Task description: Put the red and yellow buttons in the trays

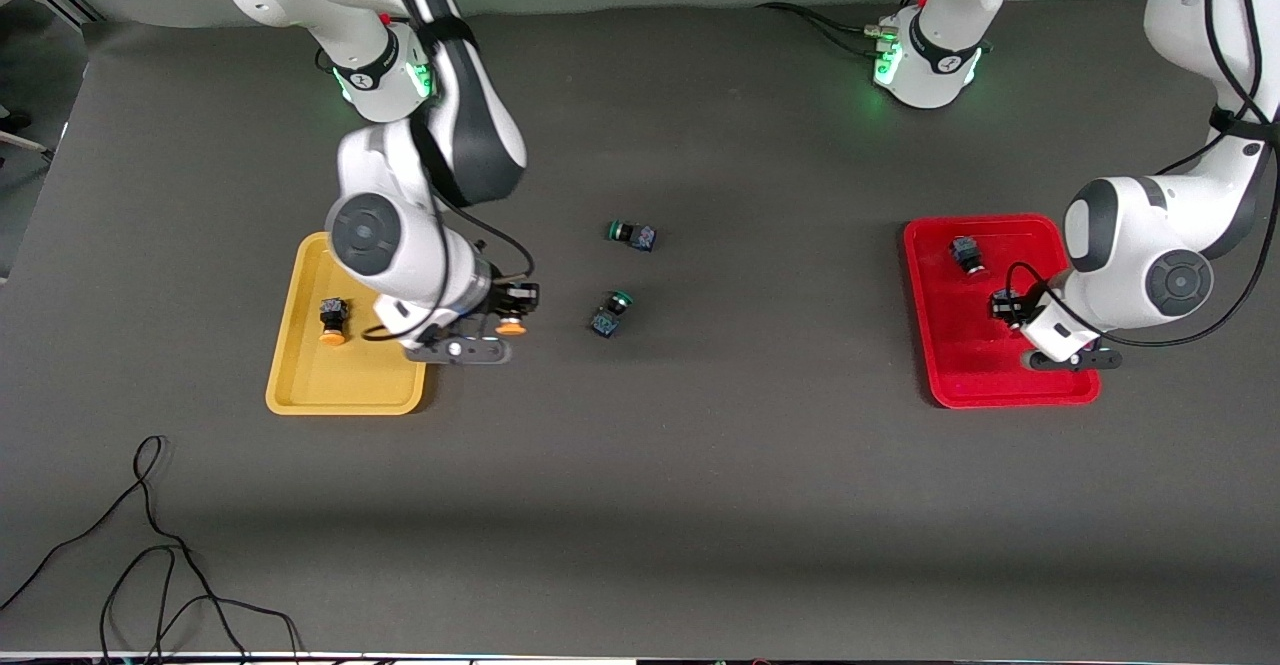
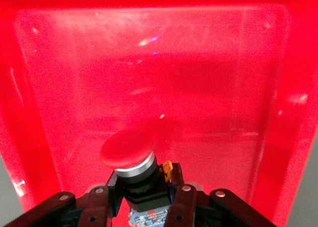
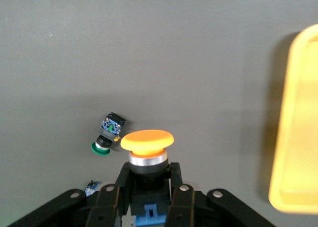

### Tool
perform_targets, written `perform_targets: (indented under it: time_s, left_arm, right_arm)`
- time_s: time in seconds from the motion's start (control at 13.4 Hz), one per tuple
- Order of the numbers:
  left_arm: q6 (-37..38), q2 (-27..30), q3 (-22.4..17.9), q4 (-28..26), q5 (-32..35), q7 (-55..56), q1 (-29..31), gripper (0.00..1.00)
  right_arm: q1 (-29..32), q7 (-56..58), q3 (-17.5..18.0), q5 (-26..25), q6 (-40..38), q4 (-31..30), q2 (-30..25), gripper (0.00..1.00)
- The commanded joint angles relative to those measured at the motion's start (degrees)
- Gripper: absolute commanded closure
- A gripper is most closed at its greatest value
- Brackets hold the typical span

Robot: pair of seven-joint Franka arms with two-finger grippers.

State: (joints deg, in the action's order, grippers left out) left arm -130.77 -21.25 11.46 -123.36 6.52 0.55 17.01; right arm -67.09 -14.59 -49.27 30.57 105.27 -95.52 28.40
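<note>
Front view: your right pincer grips a yellow-capped button over the table, just beside the yellow tray, which holds one yellow button. Your left pincer hangs over the red tray, near a red button lying there.

Left wrist view: the fingers clamp a red-capped button above the tray floor.

Right wrist view: the carried cap is not yet over the tray rim; releasing now would likely drop it on the table near a green-capped switch.

front: high, faces robots, whole table | wrists: close, downward | shared: both trays, green buttons
</note>
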Motion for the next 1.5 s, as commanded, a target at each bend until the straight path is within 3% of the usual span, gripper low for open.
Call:
perform_targets:
  time_s: [0.0, 0.07, 0.22, 0.37, 0.6, 0.82, 0.97, 1.12, 1.2, 1.27, 1.42]
  left_arm:
    - [-1.16, 0.15, 0.50, -0.74, 0.68, -1.60, 0.74, 0.47]
    - [-0.98, 0.24, 0.50, -0.39, 0.68, -1.69, 0.92, 0.01]
    - [1.46, 1.99, 0.58, 0.40, 0.68, -1.78, 1.10, 0.00]
    - [10.22, 4.45, 0.93, 4.68, 0.51, -1.61, 0.58, 0.00]
    - [26.56, 8.32, 2.25, 15.21, -0.37, -1.25, -1.09, 0.00]
    - [36.54, 11.65, 4.71, 24.29, -0.46, -0.46, -1.71, 0.00]
    - [37.33, 17.01, 5.85, 23.78, -0.81, -0.46, -1.71, 0.00]
    - [38.83, 19.57, 5.86, 23.86, -3.18, -0.46, -1.71, 0.00]
    - [39.01, 20.10, 5.77, 24.04, -3.19, -0.64, -1.71, 0.00]
    - [38.92, 21.06, 5.77, 23.96, -3.27, -0.64, -1.63, 0.00]
    - [38.23, 23.87, 5.77, 21.51, -3.45, -0.46, -1.71, 0.00]
  right_arm:
    - [-0.59, -0.89, -3.80, -5.40, -2.18, -3.16, -3.33, 0.83]
    - [-0.50, 0.86, -4.77, -8.13, -1.65, -6.22, -6.22, 0.83]
    - [-0.59, 7.08, -9.41, -9.39, -0.08, -12.28, -10.28, 0.83]
    - [-0.59, 15.34, -13.03, -9.39, 5.87, -19.31, -11.70, 0.83]
    - [0.03, 21.87, -13.22, -8.16, 22.02, -30.39, -10.04, 0.83]
    - [0.73, 27.04, -9.98, 1.20, 26.30, -32.09, -2.24, 0.83]
    - [0.91, 34.07, -9.70, 10.52, 26.04, -31.74, 3.57, 0.83]
    - [0.91, 35.07, -9.62, 11.79, 25.86, -31.65, 4.12, 0.81]
    - [0.99, 34.72, -9.62, 11.79, 25.86, -31.57, 4.21, 0.48]
    - [0.99, 34.46, -9.62, 11.97, 25.69, -31.13, 4.73, 0.00]
    - [0.73, 32.79, -9.79, 11.97, 25.25, -30.17, 3.95, 0.00]
